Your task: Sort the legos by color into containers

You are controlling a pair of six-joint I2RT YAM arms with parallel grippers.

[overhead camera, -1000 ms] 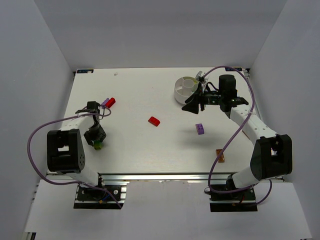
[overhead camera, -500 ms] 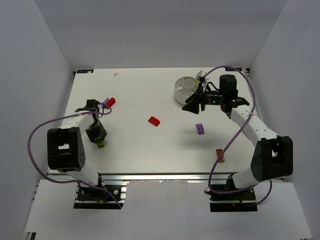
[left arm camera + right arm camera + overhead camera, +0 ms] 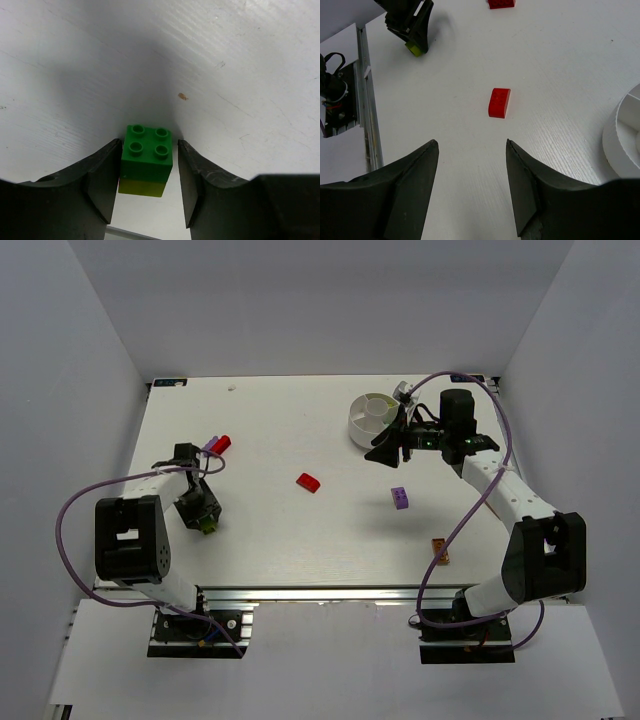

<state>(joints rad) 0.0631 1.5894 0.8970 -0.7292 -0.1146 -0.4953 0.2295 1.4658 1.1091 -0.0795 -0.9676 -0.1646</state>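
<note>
My left gripper [image 3: 203,517] [image 3: 149,145] is part open round a green brick [image 3: 147,152] stacked on a yellow-green one [image 3: 208,527]; the left finger touches it and a sliver of gap shows at the right finger. My right gripper [image 3: 386,452] [image 3: 470,145] is open and empty, just in front of the round white dish [image 3: 362,423] [image 3: 624,131]. A red brick [image 3: 308,482] [image 3: 499,102] lies mid-table. A purple brick [image 3: 400,498] and an orange brick [image 3: 440,550] lie on the right. A red brick [image 3: 222,444] [image 3: 501,3] touching a purple one [image 3: 210,446] lies at the left.
White walls close in the table on three sides. An aluminium rail [image 3: 330,593] runs along the near edge, with both arm bases on the near side of it. Purple cables [image 3: 70,510] loop off each arm.
My left gripper has shifted slightly right and away from the near edge, and the green and yellow-green stack moved with it. The right arm has barely moved.
</note>
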